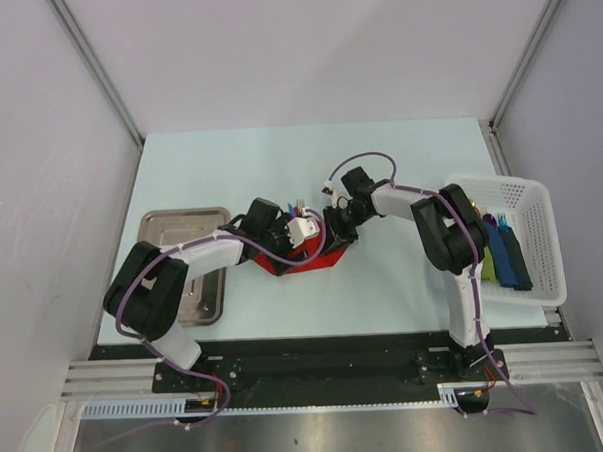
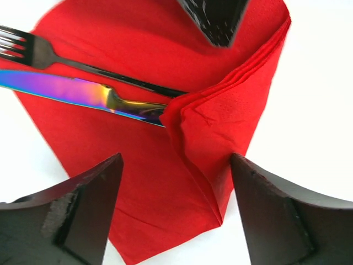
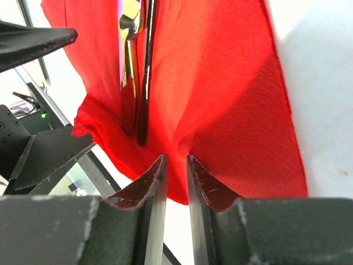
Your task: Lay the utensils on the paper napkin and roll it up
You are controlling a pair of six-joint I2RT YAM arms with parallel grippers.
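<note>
Since the paper napkin (image 2: 138, 182) is limp and the utensils (image 2: 83, 91) slick, pinch its fold between your wide-spread left hand (image 2: 176, 160), just beyond your barely parted right hand (image 3: 175, 165).

1 bright red square paper napkin (image 2: 138, 182). 3 slim dark iridescent metal utensils: 1 fork (image 2: 38, 52), 1 knife (image 2: 66, 88), 1 likely spoon. 1 shallow steel tray (image 1: 181, 219). 1 white perforated plastic basket (image 1: 536, 201). Inside it: 1 green roll (image 1: 489, 269); blue rolls (image 1: 500, 245), count unclear.
</note>
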